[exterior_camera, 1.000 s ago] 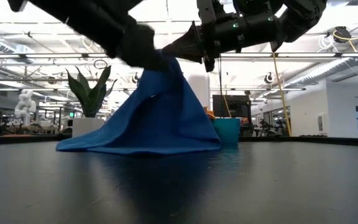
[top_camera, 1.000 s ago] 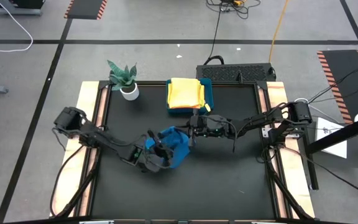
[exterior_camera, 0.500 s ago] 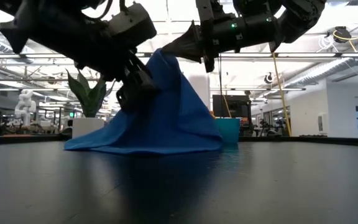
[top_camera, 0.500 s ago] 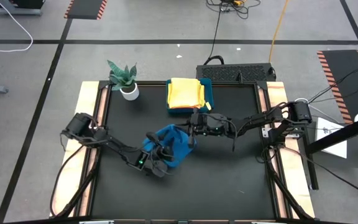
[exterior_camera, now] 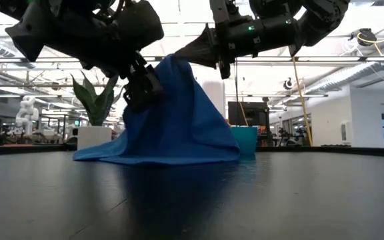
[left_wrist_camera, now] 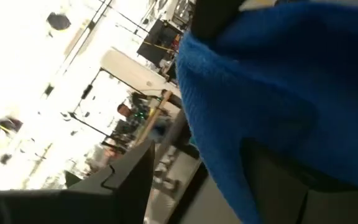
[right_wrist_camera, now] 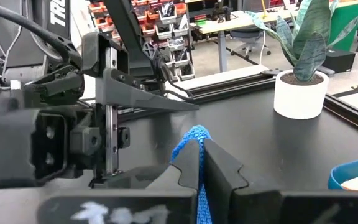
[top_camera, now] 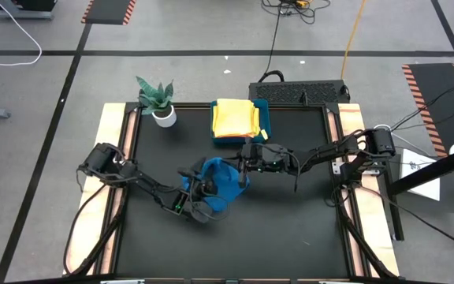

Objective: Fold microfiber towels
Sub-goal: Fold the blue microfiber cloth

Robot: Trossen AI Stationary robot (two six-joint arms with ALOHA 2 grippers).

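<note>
Blue towel (top_camera: 221,180): mid-table, tented; your right gripper (exterior_camera: 191,52) pinches its peak aloft. Left gripper (exterior_camera: 142,85) sits against the hanging slope on the plant side, nearer the loose hem; its finger state cannot be told

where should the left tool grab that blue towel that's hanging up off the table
Probably the loose lower edge of the blue towel, on the side facing the plant, coming in low from the left arm's side. The right tool already pinches its top corner, so the cloth hangs like a tent and that edge trails free on the table.
</note>
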